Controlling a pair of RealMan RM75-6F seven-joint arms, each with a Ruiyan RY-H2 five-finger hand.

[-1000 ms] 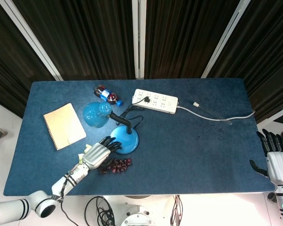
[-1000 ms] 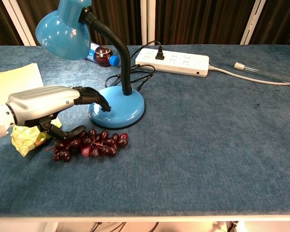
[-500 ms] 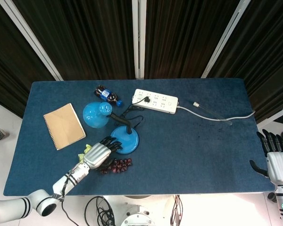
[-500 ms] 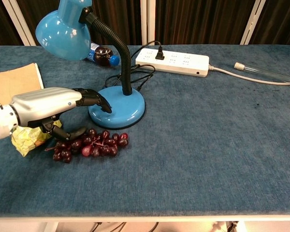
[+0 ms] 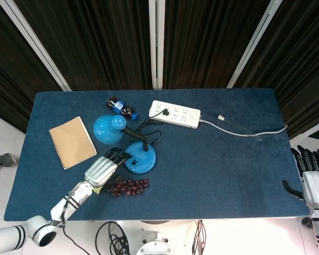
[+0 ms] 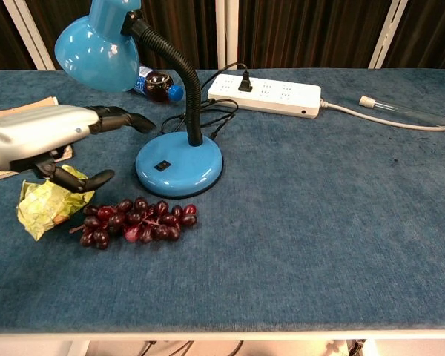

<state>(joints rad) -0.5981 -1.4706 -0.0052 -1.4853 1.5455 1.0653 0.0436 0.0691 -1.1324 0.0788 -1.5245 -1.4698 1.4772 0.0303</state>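
Note:
My left hand (image 5: 102, 169) (image 6: 52, 141) hovers above the table, empty, its fingers spread and pointing toward the blue desk lamp's base (image 5: 140, 157) (image 6: 179, 167) without touching it. Under and just in front of it lie a crumpled yellow-green wrapper (image 6: 44, 208) and a bunch of dark red grapes (image 5: 128, 186) (image 6: 133, 220). The lamp's shade (image 5: 107, 129) (image 6: 96, 44) hangs over the hand's far side. My right hand (image 5: 313, 180) is off the table's right edge, fingers extended, holding nothing.
A tan notebook (image 5: 72, 142) lies at the left. A small cola bottle (image 5: 121, 107) (image 6: 157, 84) lies behind the lamp. A white power strip (image 5: 175, 113) (image 6: 264, 94) holds the lamp's plug, and its cable and a thin tube (image 5: 239, 127) run right.
My left hand has lifted and drawn back to the left, away from the lamp base and the grapes, uncovering the base's switch. The right hand has barely moved.

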